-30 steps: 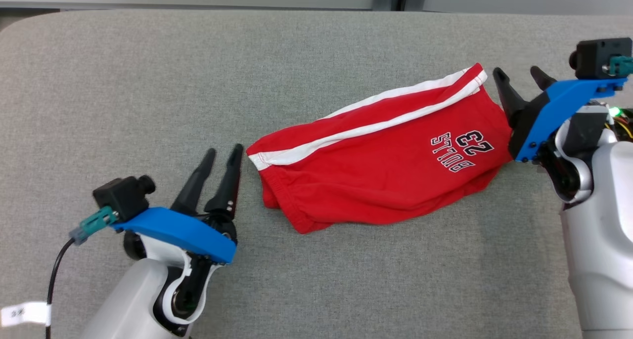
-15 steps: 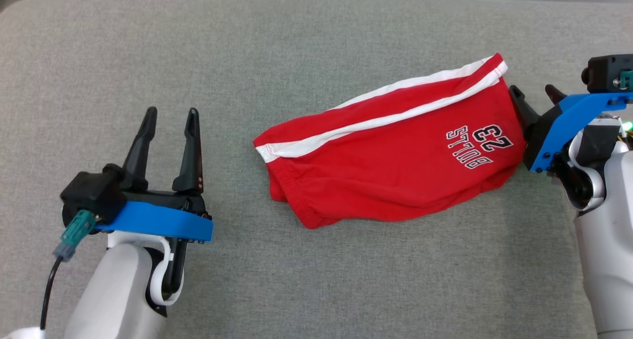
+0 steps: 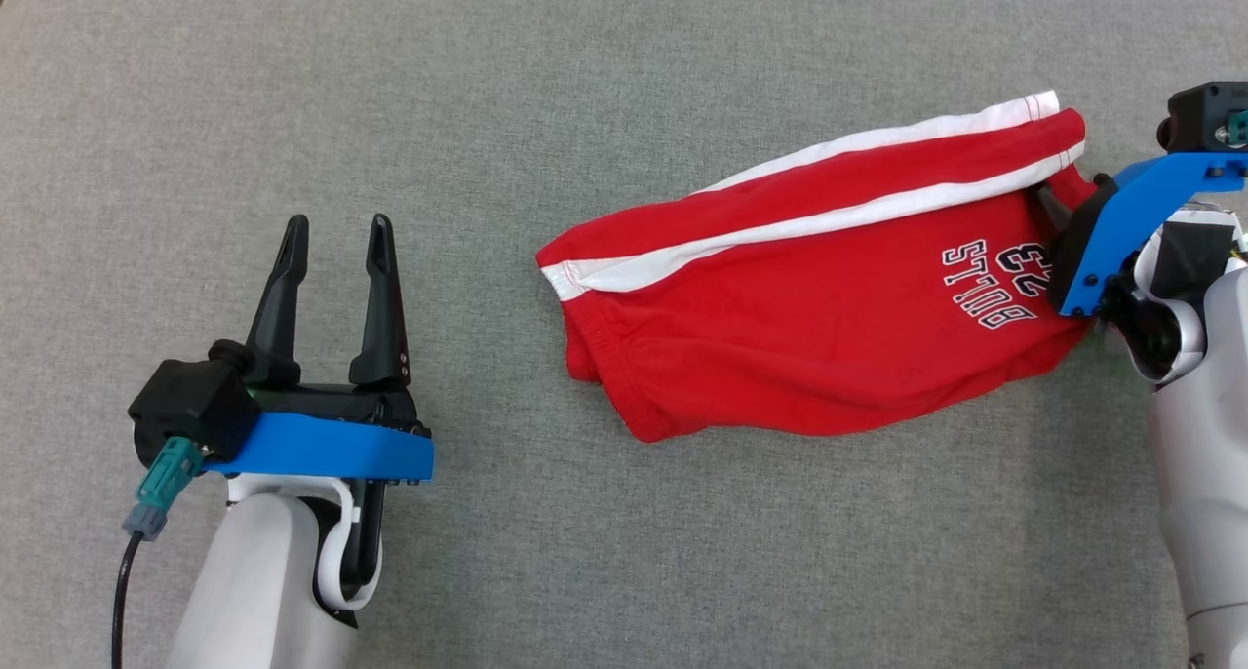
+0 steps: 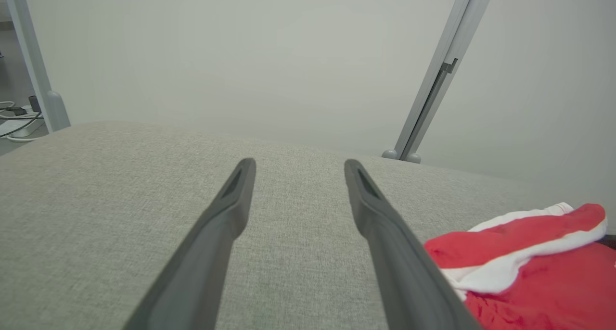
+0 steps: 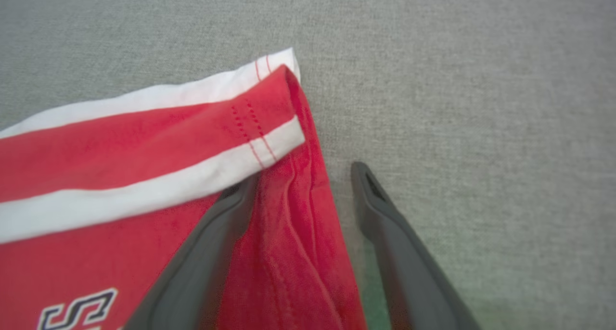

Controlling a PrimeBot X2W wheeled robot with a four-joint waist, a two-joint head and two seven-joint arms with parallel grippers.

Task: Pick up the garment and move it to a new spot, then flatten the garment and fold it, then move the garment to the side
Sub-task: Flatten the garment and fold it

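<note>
The right hand (image 5: 303, 178) straddles the garment (image 3: 829, 328) hem, spread, one tip hidden under the stripe (image 5: 144, 200); the left hand (image 3: 336, 225), lower left, is spread and empty.

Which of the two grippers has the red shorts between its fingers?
The right gripper: its open fingers straddle the red shorts at one edge. The left gripper, also open, stands apart from them.

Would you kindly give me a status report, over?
Left gripper open, apart from shorts. Right gripper open, straddling shorts' edge. No obstruction seen.
</note>
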